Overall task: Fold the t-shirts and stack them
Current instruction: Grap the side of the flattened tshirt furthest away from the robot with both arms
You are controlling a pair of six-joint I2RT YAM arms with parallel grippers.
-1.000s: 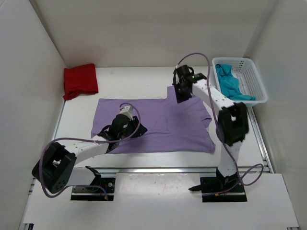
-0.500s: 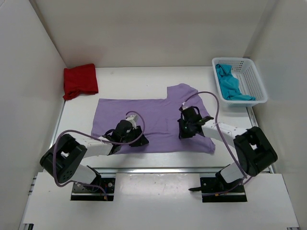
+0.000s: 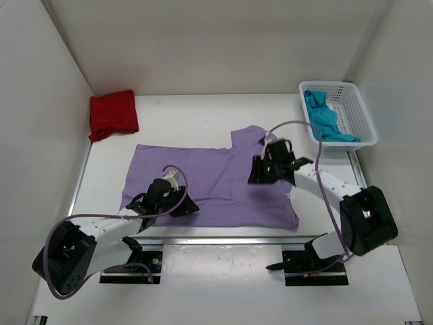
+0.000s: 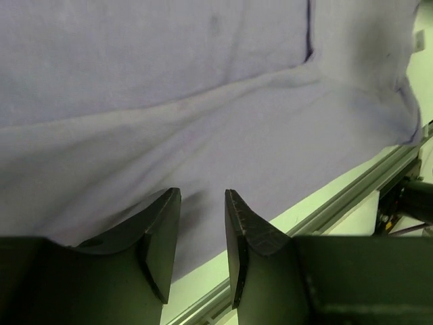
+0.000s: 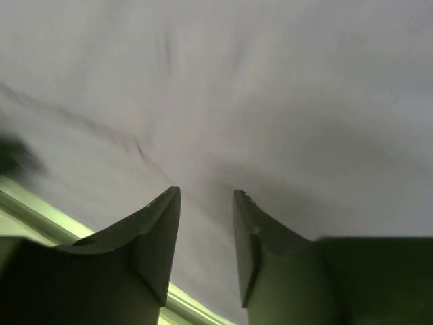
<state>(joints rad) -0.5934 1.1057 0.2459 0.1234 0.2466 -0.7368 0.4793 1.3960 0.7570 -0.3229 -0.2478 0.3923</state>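
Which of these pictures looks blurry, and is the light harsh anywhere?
Right wrist view: the purple shirt is smeared and soft, though the right hand keeps a fairly clear outline. Left wrist view: sharp, with crisp folds in the cloth and a small shadow under the left hand. Top view: even, soft light, no glare or hard shadows.

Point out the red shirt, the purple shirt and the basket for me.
dark red t-shirt (image 3: 114, 114), top view, middle of the bundle.
light purple t-shirt (image 3: 216, 177), top view, flat middle of its body.
white basket (image 3: 354, 108), top view, bare lattice floor.
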